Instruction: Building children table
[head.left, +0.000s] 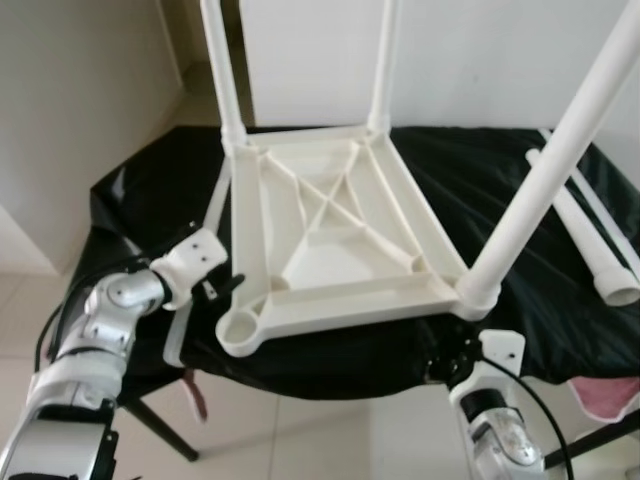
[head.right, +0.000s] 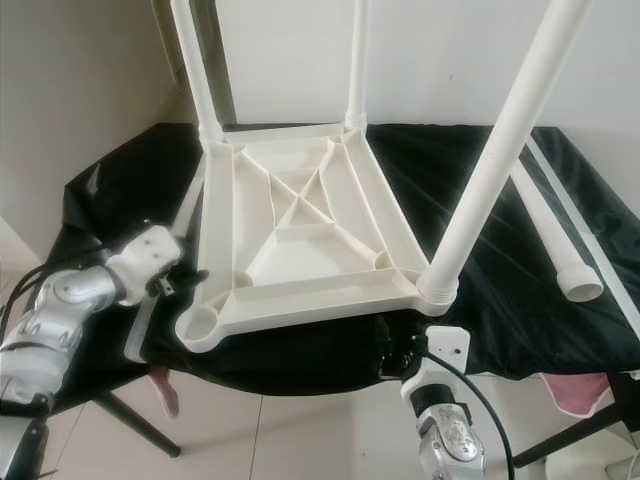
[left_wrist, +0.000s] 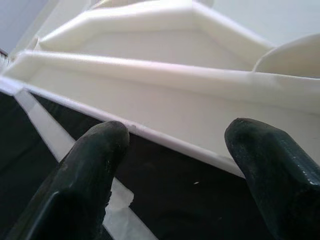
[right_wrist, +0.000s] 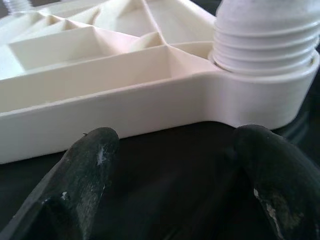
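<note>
White tabletop (head.left: 330, 240) upside down on black-covered table (head.left: 480, 170), near edge just short of table's front edge. Three legs (head.left: 545, 165) screwed in; near-left socket (head.left: 240, 328) empty. Loose leg (head.left: 590, 245) lies toward right edge. Left gripper (left_wrist: 175, 150) spread, at tabletop's left rim. Right gripper (right_wrist: 172, 165) spread, just before near-right corner at table's front edge.

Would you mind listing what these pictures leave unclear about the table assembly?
- Leg tops: all three fitted legs run off the eye views' top edge.
- Loose leg: its far end is hidden behind a fitted leg in the right eye view.
- Empty socket: threading inside too small to tell.
- Tabletop: its upper face lies hidden against the black cloth.
</note>
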